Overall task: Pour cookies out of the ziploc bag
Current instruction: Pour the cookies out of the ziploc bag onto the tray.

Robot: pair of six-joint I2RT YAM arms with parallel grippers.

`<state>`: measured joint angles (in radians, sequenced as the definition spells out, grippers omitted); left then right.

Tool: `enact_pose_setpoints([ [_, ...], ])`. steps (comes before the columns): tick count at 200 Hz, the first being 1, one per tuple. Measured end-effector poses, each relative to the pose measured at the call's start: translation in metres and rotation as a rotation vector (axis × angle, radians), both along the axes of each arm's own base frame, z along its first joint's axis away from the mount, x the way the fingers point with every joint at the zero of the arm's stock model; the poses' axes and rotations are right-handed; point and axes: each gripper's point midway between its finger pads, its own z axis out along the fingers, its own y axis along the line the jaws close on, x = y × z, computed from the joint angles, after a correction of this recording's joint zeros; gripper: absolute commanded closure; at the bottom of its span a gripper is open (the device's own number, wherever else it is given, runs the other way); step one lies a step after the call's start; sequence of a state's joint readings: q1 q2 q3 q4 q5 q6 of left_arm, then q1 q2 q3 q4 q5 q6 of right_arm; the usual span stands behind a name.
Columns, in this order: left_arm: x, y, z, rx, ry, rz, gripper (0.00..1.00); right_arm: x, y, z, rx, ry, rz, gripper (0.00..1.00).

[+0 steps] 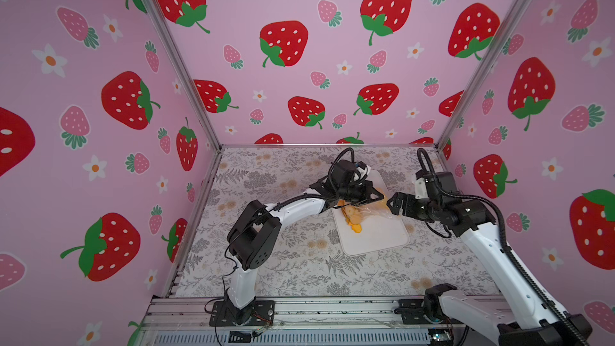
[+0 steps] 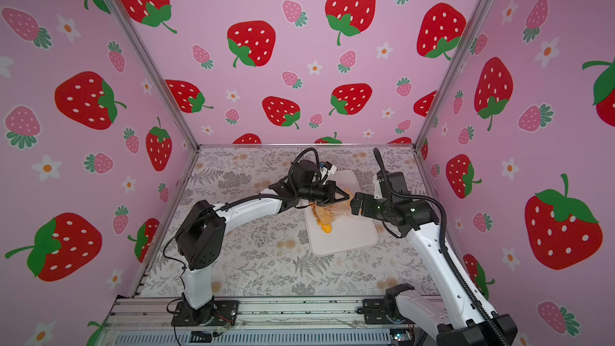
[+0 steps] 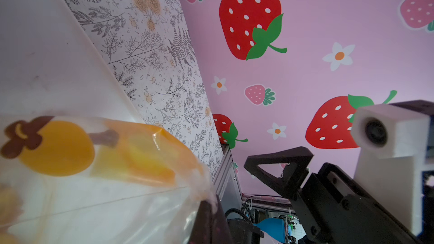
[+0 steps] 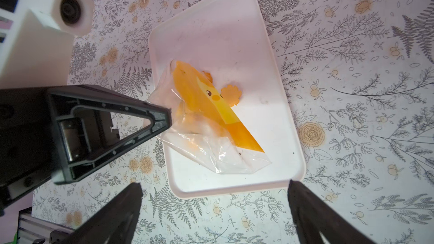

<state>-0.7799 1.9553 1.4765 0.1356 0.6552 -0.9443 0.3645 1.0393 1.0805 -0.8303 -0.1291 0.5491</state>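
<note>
The ziploc bag (image 4: 211, 125), clear crinkly plastic with a yellow-orange printed patch, hangs slanted over the white tray (image 4: 234, 31). My left gripper (image 4: 168, 113) is shut on one corner of the bag, seen up close in the left wrist view as bag (image 3: 94, 160) against gripper (image 3: 211, 207). Golden cookies (image 1: 352, 219) lie in a small heap on the tray below the bag, in both top views (image 2: 324, 223); one scalloped cookie (image 4: 231, 95) shows beside the bag. My right gripper (image 4: 215, 186) is open just off the tray's edge with nothing between its fingers, facing the left gripper (image 1: 379, 196) in a top view.
The tray (image 1: 376, 237) sits on a floral tablecloth (image 1: 283, 261) right of centre. Pink strawberry walls close in three sides. Both arms' forearms reach in over the table from its near rail (image 1: 316, 311).
</note>
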Motion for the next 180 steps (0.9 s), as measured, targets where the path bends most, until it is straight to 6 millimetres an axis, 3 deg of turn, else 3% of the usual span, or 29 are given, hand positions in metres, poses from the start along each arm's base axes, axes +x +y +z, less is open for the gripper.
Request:
enact_pose_setpoints([
  [91,0.007,0.008,0.015,0.028,0.015,0.024,1.00,0.000,-0.001,0.002,0.010,-0.001,0.010,0.01],
  [180,0.042,0.036,0.028,0.018,0.029,0.089,1.00,0.007,-0.002,-0.005,-0.003,0.025,0.017,0.01],
])
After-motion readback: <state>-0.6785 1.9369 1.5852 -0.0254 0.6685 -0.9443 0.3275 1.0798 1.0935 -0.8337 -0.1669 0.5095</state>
